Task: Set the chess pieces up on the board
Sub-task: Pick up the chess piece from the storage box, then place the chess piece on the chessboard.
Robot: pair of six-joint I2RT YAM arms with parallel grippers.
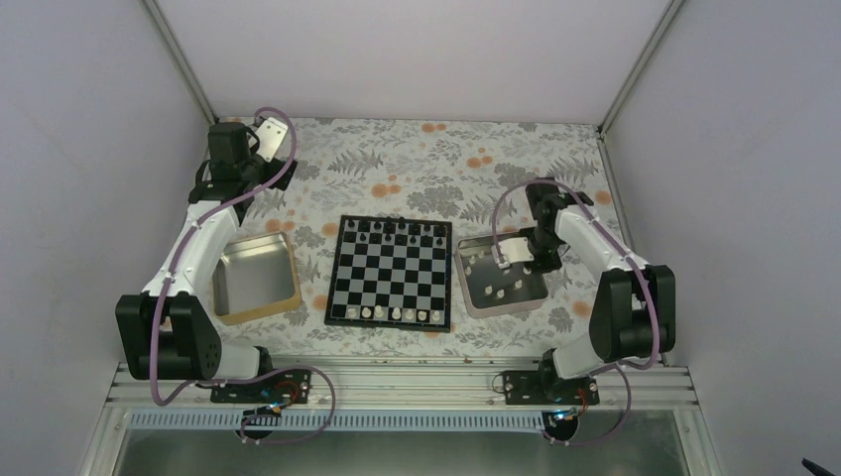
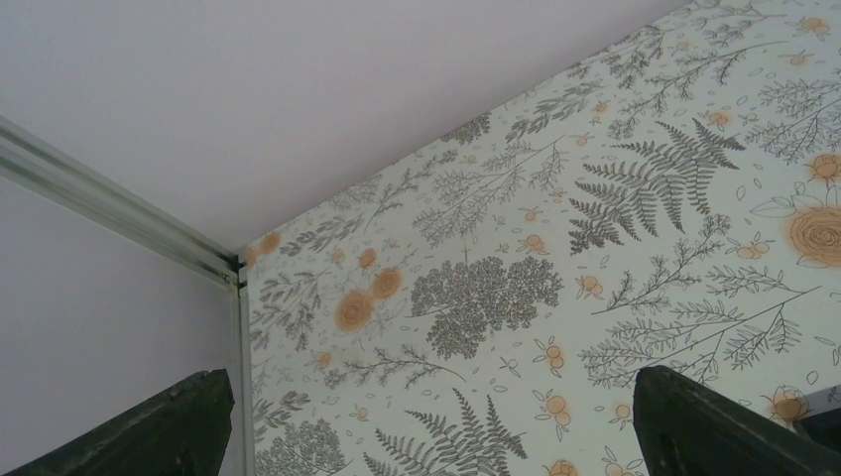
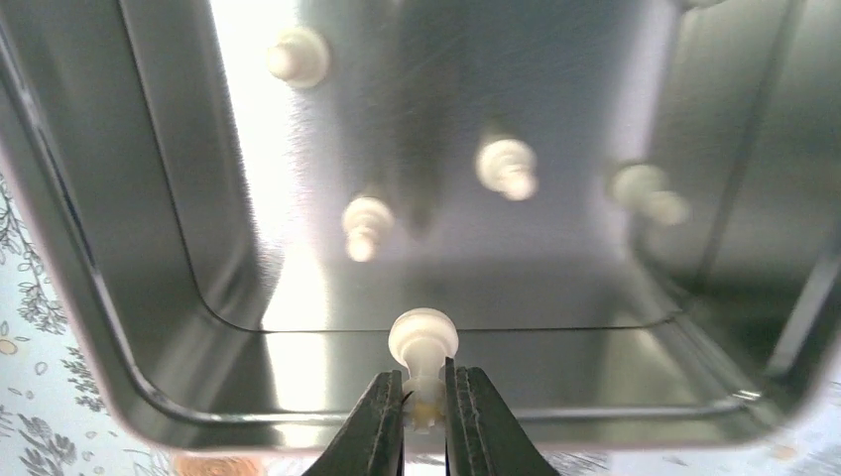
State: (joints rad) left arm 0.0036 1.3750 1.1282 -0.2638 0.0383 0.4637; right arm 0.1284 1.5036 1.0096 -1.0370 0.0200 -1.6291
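Bench [image 1: 397,159] in fern-and-flower print, pale walls around. Black-and-silver board [image 1: 390,271] at centre. Right fingers [image 3: 382,426] pinch a cream, round-topped chess piece [image 3: 423,337] by its stem over the steel tray [image 3: 119,327] just right of the board. Left fingers [image 2: 694,426] stand wide.

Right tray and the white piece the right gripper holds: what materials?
Right tray: metal by its look, brushed and shiny, with glare and reflections. White piece in the right gripper: probably plastic, cream, smooth, slightly glossy; can't confirm.
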